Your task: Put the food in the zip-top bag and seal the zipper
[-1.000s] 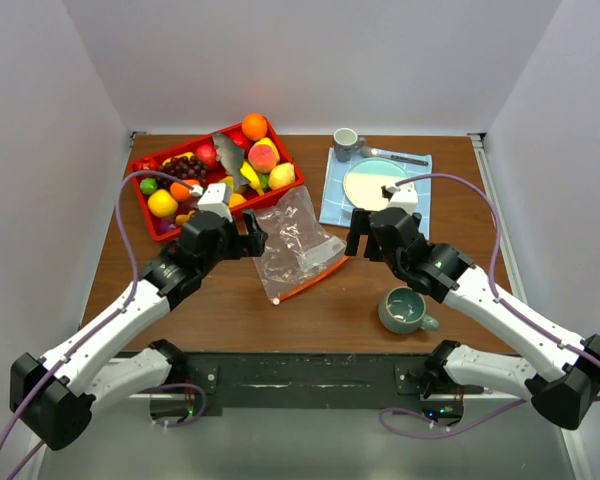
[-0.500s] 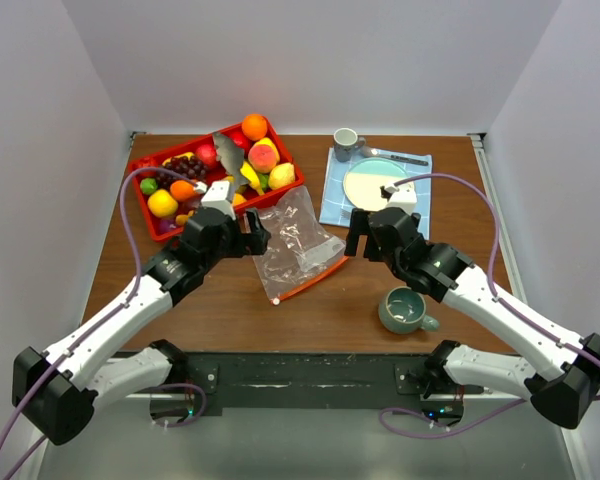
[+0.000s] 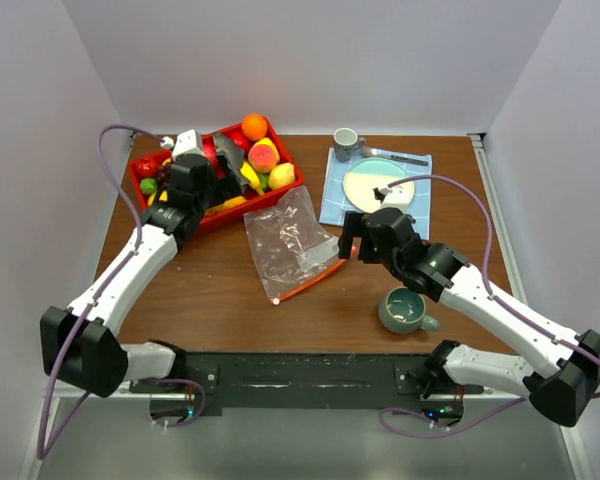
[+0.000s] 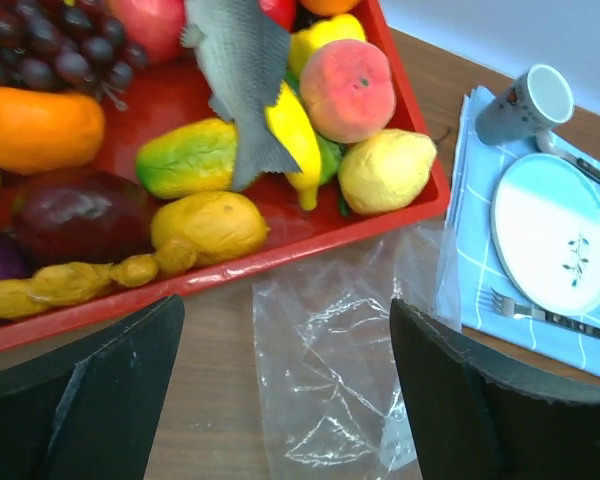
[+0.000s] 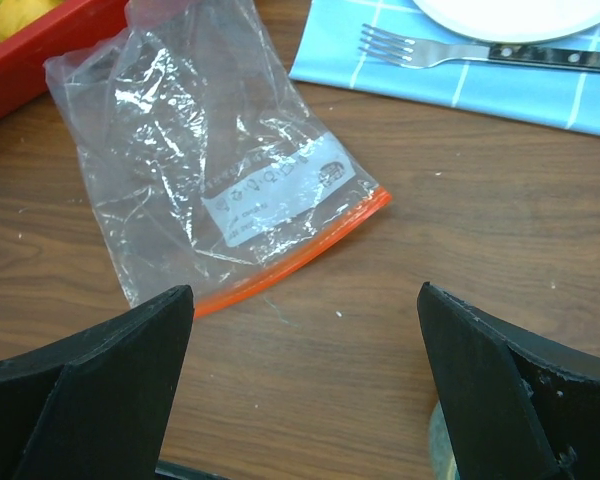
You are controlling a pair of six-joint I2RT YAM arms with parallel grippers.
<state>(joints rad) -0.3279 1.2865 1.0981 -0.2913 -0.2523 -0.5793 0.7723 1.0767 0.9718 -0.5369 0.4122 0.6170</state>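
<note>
The food lies heaped in a red tray (image 3: 242, 207): an orange (image 3: 254, 126), a peach (image 4: 346, 88), a lemon (image 4: 385, 170), a banana (image 4: 290, 135) and grapes (image 4: 60, 55). My left gripper (image 3: 208, 188) hovers open above the tray's near side, holding nothing. The zip-top bag (image 3: 290, 240) lies flat and empty on the table just right of the tray. Its orange zipper (image 5: 290, 265) runs along the near edge, with the white slider (image 3: 275, 300) at its left end. My right gripper (image 5: 305, 400) is open and empty, just right of the bag.
A grey toy fish (image 4: 242, 80) lies across the fruit. A blue cloth (image 3: 332, 205) at the back right carries a plate (image 3: 373, 183), a fork (image 5: 460, 50) and a small cup (image 3: 346, 141). A teal mug (image 3: 404, 308) stands near my right arm. White walls enclose three sides.
My left arm has swung up and left, from beside the bag to over the red tray. The right gripper has edged slightly left. The bag has not moved.
</note>
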